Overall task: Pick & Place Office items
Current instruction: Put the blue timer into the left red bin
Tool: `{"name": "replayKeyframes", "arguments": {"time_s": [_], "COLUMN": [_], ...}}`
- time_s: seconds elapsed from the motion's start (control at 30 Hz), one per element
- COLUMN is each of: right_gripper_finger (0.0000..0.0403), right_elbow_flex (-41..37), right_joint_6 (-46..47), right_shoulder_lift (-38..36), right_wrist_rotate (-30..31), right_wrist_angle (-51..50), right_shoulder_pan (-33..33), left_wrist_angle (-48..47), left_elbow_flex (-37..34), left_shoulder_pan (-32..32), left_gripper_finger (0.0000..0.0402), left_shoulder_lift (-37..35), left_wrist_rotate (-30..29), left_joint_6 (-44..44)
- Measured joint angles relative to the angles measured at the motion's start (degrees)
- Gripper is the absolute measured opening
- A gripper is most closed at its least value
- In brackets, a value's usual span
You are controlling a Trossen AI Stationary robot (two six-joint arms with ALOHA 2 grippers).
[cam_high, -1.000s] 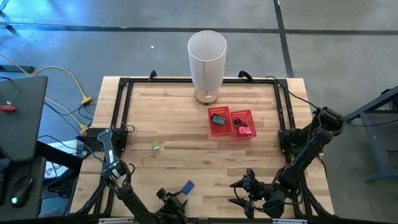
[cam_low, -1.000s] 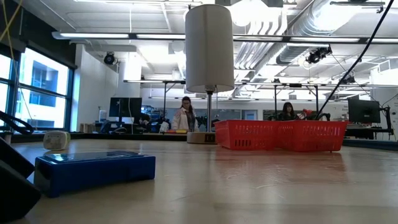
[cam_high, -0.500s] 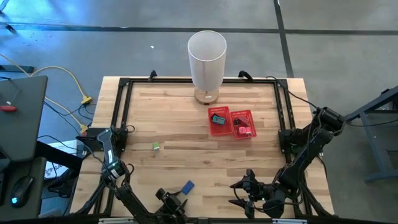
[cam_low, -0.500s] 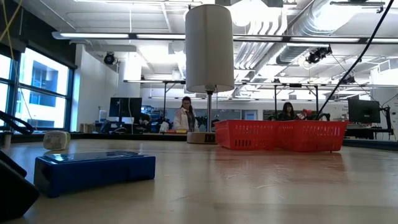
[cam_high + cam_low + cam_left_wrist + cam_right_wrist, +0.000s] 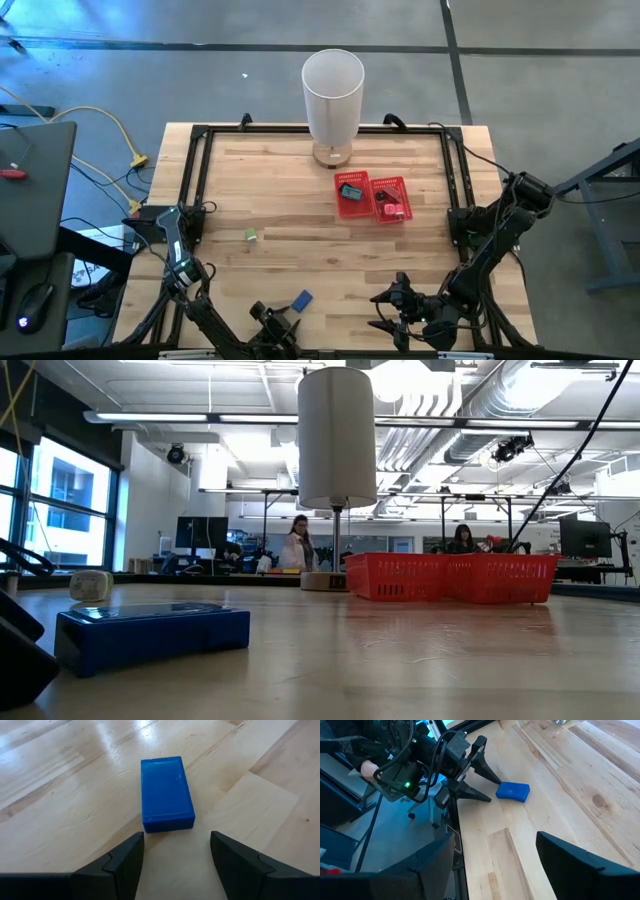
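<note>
The pick-up of the blue block (image 5: 166,793) appears to be in hand: the left gripper (image 5: 176,851) is held open and empty just short of it at the bench's (image 5: 300,235) near edge. A short advance and closing is called for. The block is flat, rectangular, glossy. The right gripper (image 5: 495,865) is parked open, empty.

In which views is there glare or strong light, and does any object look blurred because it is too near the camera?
Left wrist view: pale glare streaks on the table above the blue block, which stays sharp. Low view: bright ceiling lights behind the white cylinder; the blue block nearby is slightly soft. High view: even light, soft shadows.
</note>
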Motion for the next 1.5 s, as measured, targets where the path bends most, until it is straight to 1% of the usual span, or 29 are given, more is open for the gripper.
{"name": "replayKeyframes", "arguments": {"time_s": [0.13, 0.33, 0.73, 0.97, 1.27, 1.4, 1.5], "right_gripper_finger": [0.027, 0.027, 0.027, 0.027, 0.027, 0.027, 0.027], "right_elbow_flex": [0.0, 0.0, 0.0, 0.0, 0.0, 0.0, 0.0], "right_joint_6": [0.0, 0.0, 0.0, 0.0, -0.3, -0.4, -0.4], "right_shoulder_lift": [0.0, 0.0, 0.0, 0.0, 0.0, 0.0, 0.0], "right_wrist_rotate": [0.0, 0.0, 0.0, 0.0, 0.0, 0.0, 0.0], "right_wrist_angle": [0.0, 0.0, 0.0, 0.0, 0.0, 0.0, 0.0], "right_shoulder_pan": [0.0, 0.0, 0.0, 0.0, 0.0, 0.0, 0.0], "left_wrist_angle": [-0.3, -0.7, -1.1, -1.2, -1.4, -1.4, -1.1], "left_elbow_flex": [0.0, -0.1, -0.1, -0.2, -0.2, -0.1, -0.1], "left_shoulder_pan": [0.0, 0.3, 3.3, 4.5, 5.9, 6.1, 6.1], "left_gripper_finger": [0.0216, 0.0216, 0.0216, 0.0216, 0.0216, 0.0206, 0.0183], "left_shoulder_lift": [0.0, 0.0, 0.1, 0.2, 0.2, 0.2, 0.2], "left_wrist_rotate": [-0.1, -2.2, -3.7, -6.8, -7.3, -7.3, -7.3], "left_joint_6": [0.2, 0.4, 0.4, 1.3, 2.3, 4.4, 4.5]}}
